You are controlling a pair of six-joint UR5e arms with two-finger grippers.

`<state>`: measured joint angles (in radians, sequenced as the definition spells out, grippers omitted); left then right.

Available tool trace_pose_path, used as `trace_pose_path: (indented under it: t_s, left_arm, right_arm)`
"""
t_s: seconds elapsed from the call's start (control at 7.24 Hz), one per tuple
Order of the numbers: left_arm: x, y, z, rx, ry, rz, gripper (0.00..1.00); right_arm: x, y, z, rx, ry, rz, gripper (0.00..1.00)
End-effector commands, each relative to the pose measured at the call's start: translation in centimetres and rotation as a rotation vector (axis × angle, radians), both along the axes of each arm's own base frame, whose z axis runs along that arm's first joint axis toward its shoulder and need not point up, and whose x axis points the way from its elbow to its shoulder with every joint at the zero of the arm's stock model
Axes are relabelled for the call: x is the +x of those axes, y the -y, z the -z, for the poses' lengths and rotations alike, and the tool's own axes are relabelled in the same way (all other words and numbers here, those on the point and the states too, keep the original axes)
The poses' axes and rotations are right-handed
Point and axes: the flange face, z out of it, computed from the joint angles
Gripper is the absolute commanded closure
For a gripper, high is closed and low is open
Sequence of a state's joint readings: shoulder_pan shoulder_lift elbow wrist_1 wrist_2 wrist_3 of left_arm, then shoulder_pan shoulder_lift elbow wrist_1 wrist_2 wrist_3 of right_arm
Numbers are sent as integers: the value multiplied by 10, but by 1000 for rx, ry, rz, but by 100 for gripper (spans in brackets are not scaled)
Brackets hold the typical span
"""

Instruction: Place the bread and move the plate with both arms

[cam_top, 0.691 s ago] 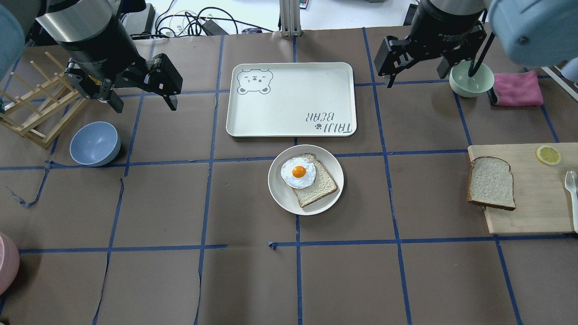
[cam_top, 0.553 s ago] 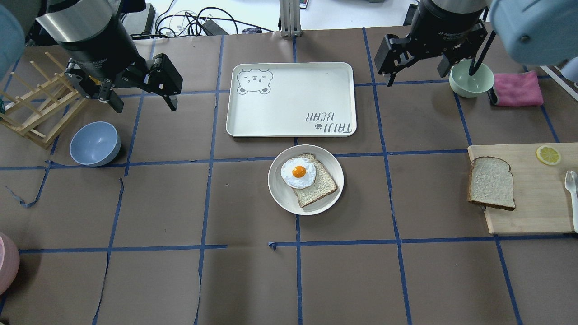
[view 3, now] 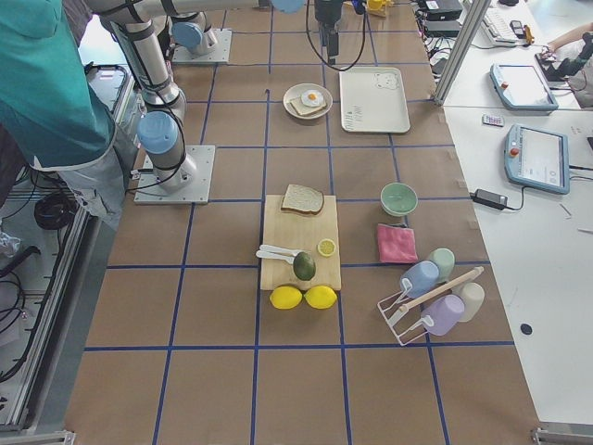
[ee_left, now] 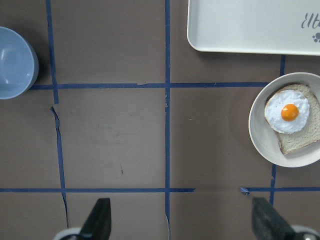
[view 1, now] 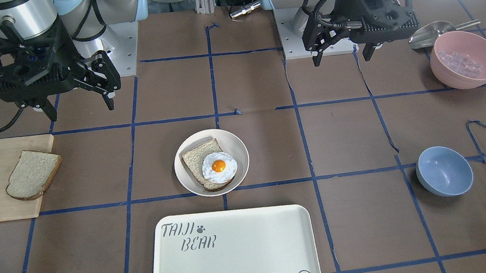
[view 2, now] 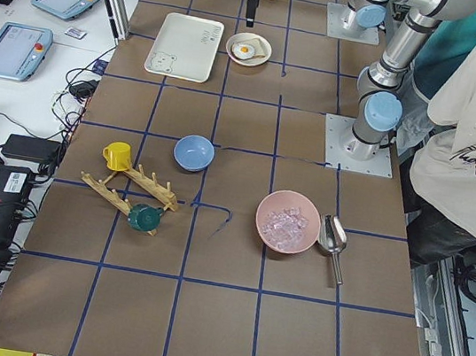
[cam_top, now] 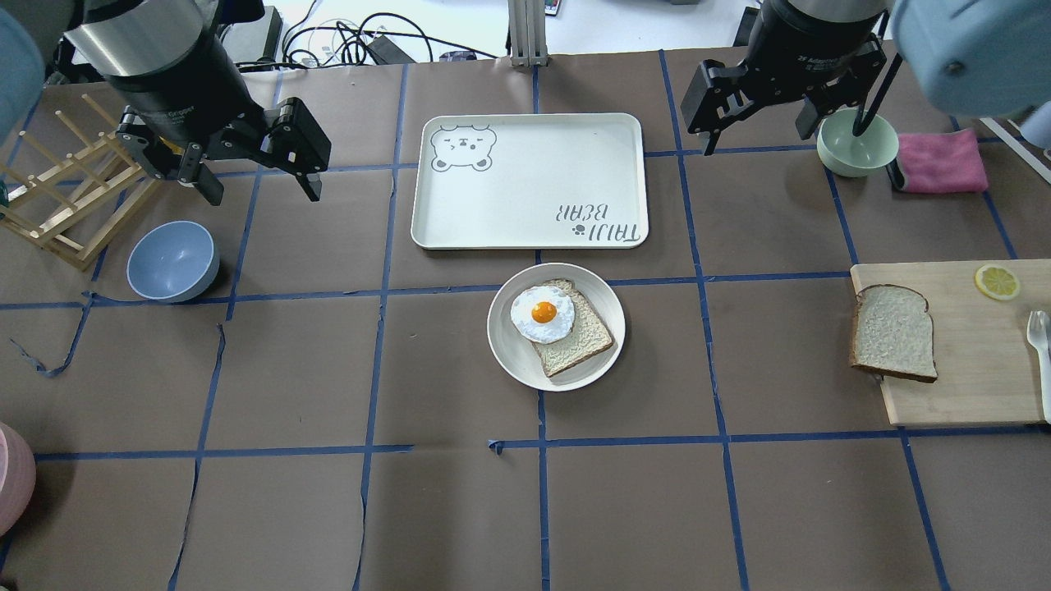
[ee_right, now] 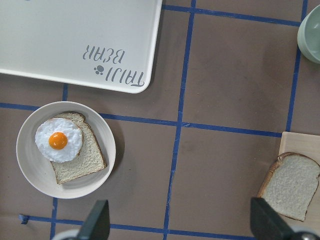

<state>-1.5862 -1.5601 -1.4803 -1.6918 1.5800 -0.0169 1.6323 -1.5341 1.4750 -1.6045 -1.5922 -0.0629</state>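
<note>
The plain bread lies on the left end of a wooden cutting board at the table's right; it also shows in the front view and the right wrist view. The round cream plate sits mid-table and holds an egg-topped slice; it also shows in the front view and both wrist views. My left gripper hangs open and empty high over the far left. My right gripper hangs open and empty over the far right.
A white bear tray lies just beyond the plate. The cutting board also carries a lemon slice. A green bowl and pink cloth sit far right. A blue bowl and wooden rack stand left.
My right gripper has not moved. Nothing else has moved.
</note>
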Motion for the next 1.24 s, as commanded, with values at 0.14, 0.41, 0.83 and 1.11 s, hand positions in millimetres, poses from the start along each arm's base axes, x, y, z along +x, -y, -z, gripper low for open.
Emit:
trace_pose_path:
  t_s: [0.14, 0.41, 0.83, 1.11]
  left_arm:
    - [0, -1, -1, -1, 3, 0, 0]
    - [0, -1, -1, -1, 3, 0, 0]
    - [0, 0, 0, 0, 1, 0, 0]
    - [0, -1, -1, -1, 0, 0, 0]
  right_arm:
    - [-1, -1, 3, 8, -5, 1, 0]
    - [-2, -1, 6, 16, -7, 2, 0]
    - [-2, 0, 6, 13, -7, 4, 0]
    - [-3, 1, 4, -1, -9, -5, 0]
